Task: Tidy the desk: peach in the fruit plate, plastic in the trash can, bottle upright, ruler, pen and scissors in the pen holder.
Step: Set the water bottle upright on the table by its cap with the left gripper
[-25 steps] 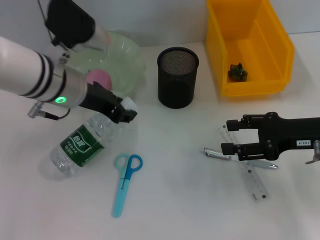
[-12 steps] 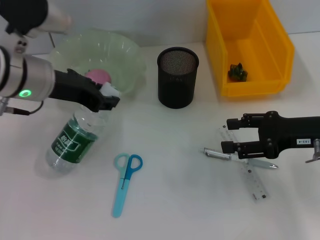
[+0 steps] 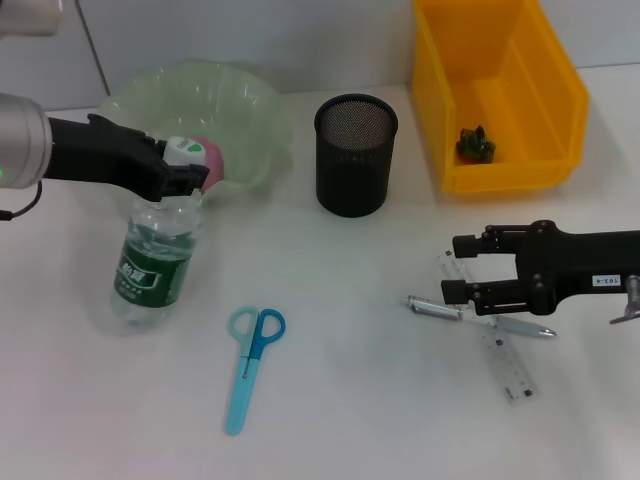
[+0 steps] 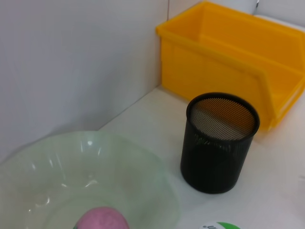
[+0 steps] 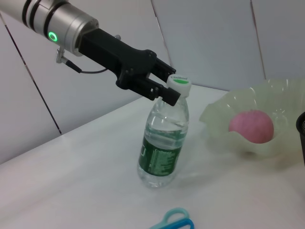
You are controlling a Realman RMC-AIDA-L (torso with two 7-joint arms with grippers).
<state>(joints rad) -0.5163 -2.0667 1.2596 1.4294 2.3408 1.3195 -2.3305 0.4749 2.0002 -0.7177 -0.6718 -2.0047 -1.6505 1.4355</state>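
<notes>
Left gripper (image 3: 183, 165) clamped on the cap of the bottle (image 3: 155, 250), just in front of the fruit plate (image 3: 255, 110).

The bottle stands nearly upright; the peach (image 3: 210, 157) lies in the plate. Scissors (image 3: 250, 360) lie nearer the robot than the bottle. The right gripper (image 3: 452, 270) hovers parted over the pen (image 3: 432, 309) and ruler (image 3: 505, 365), well right of the pen holder (image 3: 355, 155).

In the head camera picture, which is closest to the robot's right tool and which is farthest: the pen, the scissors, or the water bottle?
From the right tool, nearest first:
1. Pen, just beneath the tool, lying across the ruler.
2. Scissors, toward the middle of the table.
3. Water bottle, far over on the left side, gripped by the left tool.
</notes>
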